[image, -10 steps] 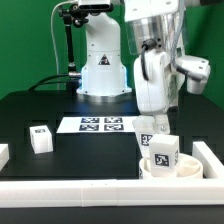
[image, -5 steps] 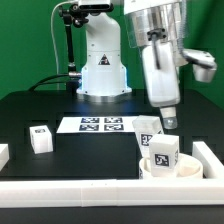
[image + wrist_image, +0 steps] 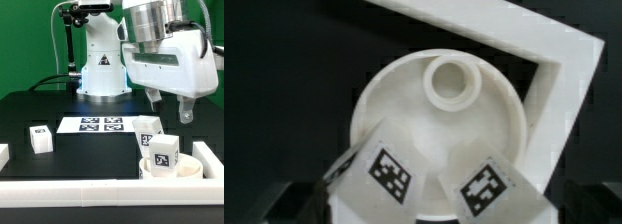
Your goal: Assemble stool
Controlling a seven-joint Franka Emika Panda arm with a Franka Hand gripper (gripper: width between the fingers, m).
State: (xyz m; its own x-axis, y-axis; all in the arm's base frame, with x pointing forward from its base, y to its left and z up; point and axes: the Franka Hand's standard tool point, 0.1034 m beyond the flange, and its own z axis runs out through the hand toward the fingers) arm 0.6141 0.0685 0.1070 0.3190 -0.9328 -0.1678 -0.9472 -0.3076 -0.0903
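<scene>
The white round seat [image 3: 186, 169] lies at the front on the exterior view's right, inside the rail corner. Two tagged white legs stand on it: one in front [image 3: 161, 150] and one behind [image 3: 148, 127]. A third leg [image 3: 41, 138] stands alone on the exterior view's left. My gripper [image 3: 169, 106] hangs above the seat, open and empty, clear of the legs. In the wrist view the seat [image 3: 446, 125] shows an open round socket [image 3: 450, 79], and the two legs [image 3: 388, 175] [image 3: 491, 186] sit between my spread dark fingers [image 3: 299, 206].
The marker board [image 3: 100, 124] lies in the middle of the black table. A long white rail [image 3: 90, 188] edges the front and turns up the right side [image 3: 535, 45]. Another white part [image 3: 3, 153] sits at the far left edge. The robot base [image 3: 103, 65] stands behind.
The gripper has risen from beside the rear leg and turned about its wrist, so its wide face now shows with the fingers spread. The legs and seat have stayed in place.
</scene>
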